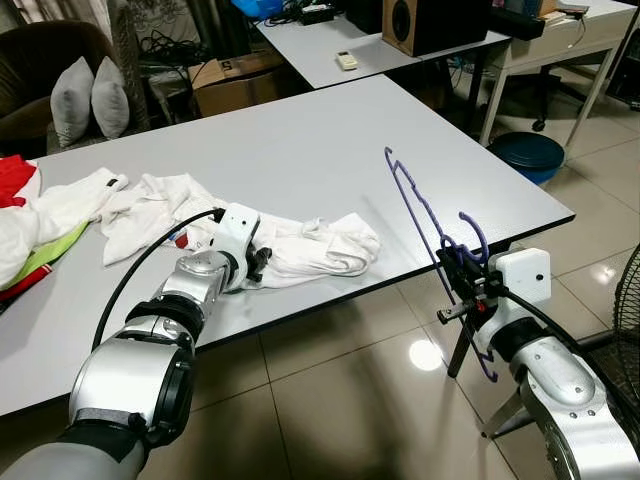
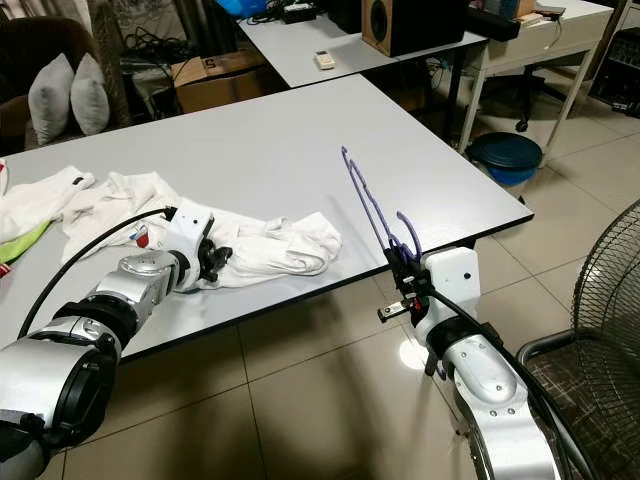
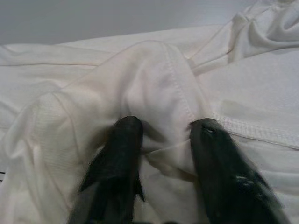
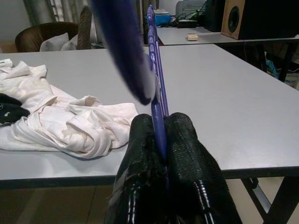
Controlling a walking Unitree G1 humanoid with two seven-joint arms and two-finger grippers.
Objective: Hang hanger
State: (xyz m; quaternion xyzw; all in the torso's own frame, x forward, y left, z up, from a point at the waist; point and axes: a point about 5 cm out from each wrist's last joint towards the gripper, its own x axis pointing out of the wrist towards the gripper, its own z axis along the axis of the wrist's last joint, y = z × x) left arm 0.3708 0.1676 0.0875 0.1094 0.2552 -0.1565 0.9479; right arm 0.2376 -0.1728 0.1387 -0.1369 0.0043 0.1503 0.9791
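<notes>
A thin purple hanger stands tilted over the front right edge of the grey table, its hook toward me. My right gripper is shut on its wire, which runs up between the black fingers in the right wrist view. A crumpled white garment lies near the table's front edge. My left gripper rests on its left end. In the left wrist view the two fingers stand open around a fold of the white cloth.
More clothes lie at the table's left: a white pile, a red piece and a green strip. A second table with a speaker stands behind. A blue bin and a fan are on the tiled floor to the right.
</notes>
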